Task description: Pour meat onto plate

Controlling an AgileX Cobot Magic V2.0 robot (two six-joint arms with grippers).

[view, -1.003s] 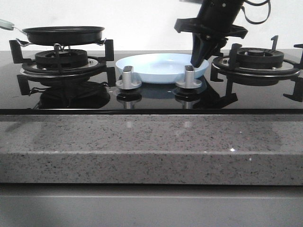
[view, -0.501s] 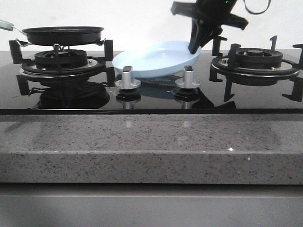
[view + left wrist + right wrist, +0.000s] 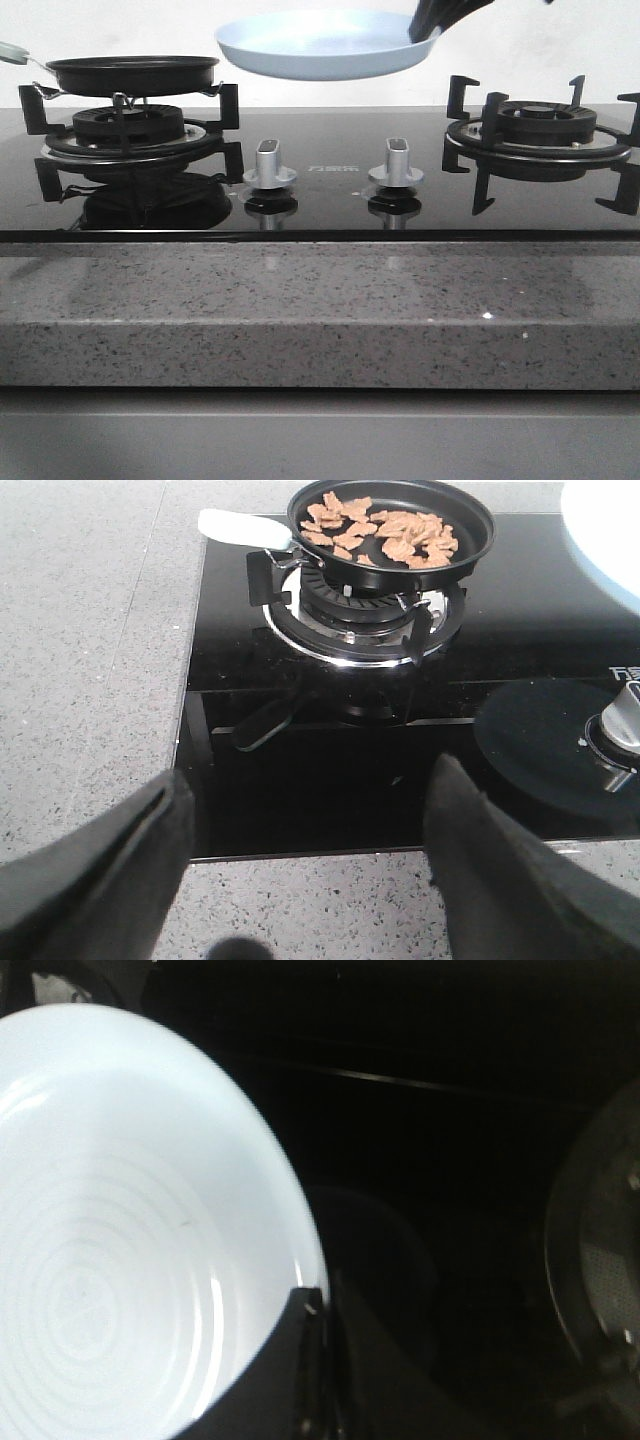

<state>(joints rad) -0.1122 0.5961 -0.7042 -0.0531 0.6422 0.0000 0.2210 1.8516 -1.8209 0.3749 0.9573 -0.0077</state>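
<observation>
Plate (image 3: 322, 45): lifted clear of hob since prev. frame, rim clamped in right pincer (image 3: 428, 27). Left pincer (image 3: 310, 850): wide open, empty. Meat (image 3: 380, 528) in frying pan (image 3: 455, 555).

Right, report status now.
Right pincer shut on plate, held above stove. Left pincer open, empty. Meat in pan. Nothing between them.
</observation>
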